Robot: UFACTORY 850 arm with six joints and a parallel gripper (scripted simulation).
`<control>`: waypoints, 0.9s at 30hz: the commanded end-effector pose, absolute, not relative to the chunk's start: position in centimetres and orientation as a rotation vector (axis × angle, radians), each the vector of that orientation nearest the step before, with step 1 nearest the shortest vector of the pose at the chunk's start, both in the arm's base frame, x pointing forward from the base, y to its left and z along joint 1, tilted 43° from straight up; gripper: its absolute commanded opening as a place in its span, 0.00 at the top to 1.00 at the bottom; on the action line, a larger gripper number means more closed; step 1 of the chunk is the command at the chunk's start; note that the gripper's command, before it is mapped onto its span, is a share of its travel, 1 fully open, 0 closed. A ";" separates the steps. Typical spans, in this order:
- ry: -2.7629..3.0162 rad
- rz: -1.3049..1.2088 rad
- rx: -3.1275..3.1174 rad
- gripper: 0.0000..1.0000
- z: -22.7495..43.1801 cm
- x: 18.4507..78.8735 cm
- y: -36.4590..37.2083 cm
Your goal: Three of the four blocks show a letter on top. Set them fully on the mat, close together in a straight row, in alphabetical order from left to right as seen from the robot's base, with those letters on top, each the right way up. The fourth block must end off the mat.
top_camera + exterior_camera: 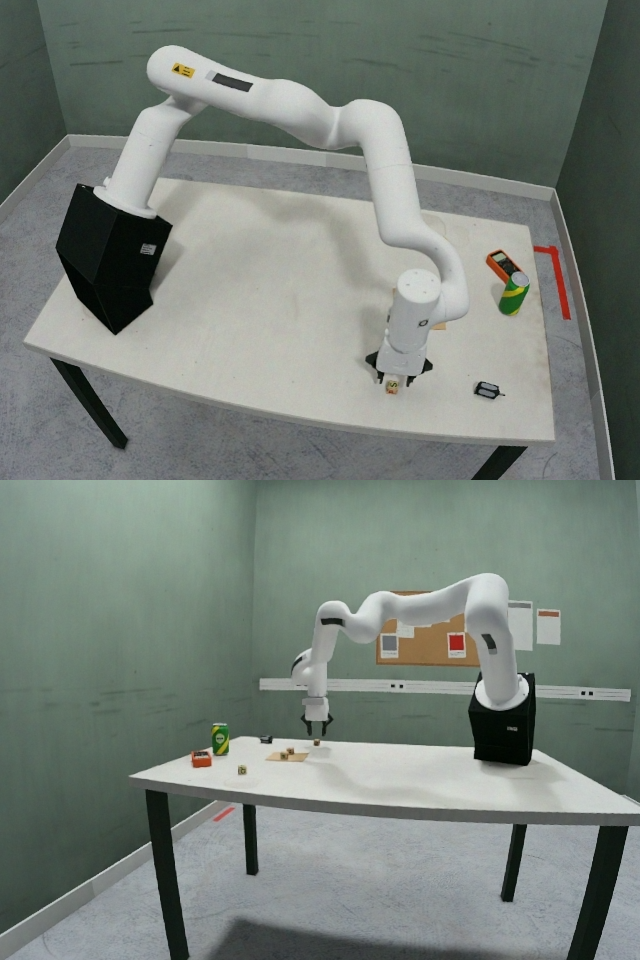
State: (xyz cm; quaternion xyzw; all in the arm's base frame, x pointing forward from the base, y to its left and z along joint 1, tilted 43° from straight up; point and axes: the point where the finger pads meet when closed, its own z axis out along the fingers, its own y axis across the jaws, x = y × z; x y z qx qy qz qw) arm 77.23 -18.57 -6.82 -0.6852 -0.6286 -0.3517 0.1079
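A small wooden block (392, 386) with a green letter on top stands on the table near its front edge; it also shows in the exterior view (316, 742). My gripper (395, 380) (316, 731) is open and empty, hovering straight above this block with a clear gap. The tan mat (289, 759) lies to the side, with two blocks on it (283, 755) (290, 750). In the top view the arm hides most of the mat (439, 325). A fourth block (241, 769) with green marks lies off the mat, towards the table's far end.
A green and yellow can (513, 294) and an orange multimeter (502, 264) stand beyond the mat. A small black object (487, 390) lies near the front edge, right of the gripper. The black robot base (111, 253) is at the other end.
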 end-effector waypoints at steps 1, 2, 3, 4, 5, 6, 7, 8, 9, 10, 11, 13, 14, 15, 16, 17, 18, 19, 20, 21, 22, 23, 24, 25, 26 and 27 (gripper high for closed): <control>-1.851 -1.037 -2.018 0.36 -7.0 77.5 -18.4; -1.851 -1.037 -2.018 0.36 -7.0 77.5 -18.4; -1.851 -1.037 -2.018 0.36 -7.0 77.5 -18.4; -1.851 -1.037 -2.018 0.36 -7.1 77.5 -18.4; -1.851 -1.037 -2.018 0.36 -7.2 77.5 -18.3; -1.851 -1.037 -2.018 0.36 -7.2 77.5 -18.3; -1.851 -1.037 -2.018 0.36 -7.3 77.5 -18.3; -1.851 -1.037 -2.018 0.36 -7.3 77.6 -18.2; -1.851 -1.037 -2.018 0.36 -7.3 77.6 -18.2; -1.851 -1.037 -2.018 0.36 -7.4 77.6 -18.2; -1.851 -1.037 -2.018 0.36 -7.4 77.6 -18.2; -1.851 -1.037 -2.018 0.36 -7.4 77.6 -18.1; -1.851 -1.037 -2.018 0.36 -7.4 77.6 -18.1; -1.851 -1.037 -2.018 0.36 -7.4 77.6 -18.1; -1.851 -1.037 -2.018 0.36 -7.4 77.6 -18.1; -1.851 -1.037 -2.018 0.36 -7.4 77.6 -18.1; -1.851 -1.037 -2.018 0.36 -7.4 77.6 -18.1; -1.851 -1.037 -2.018 0.36 -7.4 77.6 -18.1; -1.851 -1.037 -2.018 0.36 -7.4 77.6 -18.1; -1.851 -1.037 -2.018 0.36 -7.4 77.6 -18.1; -1.851 -1.037 -2.018 0.36 -7.4 77.6 -18.1; -1.851 -1.037 -2.018 0.36 -7.4 77.6 -18.1; -1.851 -1.037 -2.018 0.36 -7.4 77.6 -18.1; -1.851 -1.037 -2.018 0.36 -7.4 77.6 -18.1; -1.851 -1.037 -2.018 0.36 -7.4 77.6 -18.1; -1.851 -1.037 -2.018 0.36 -7.4 77.6 -18.1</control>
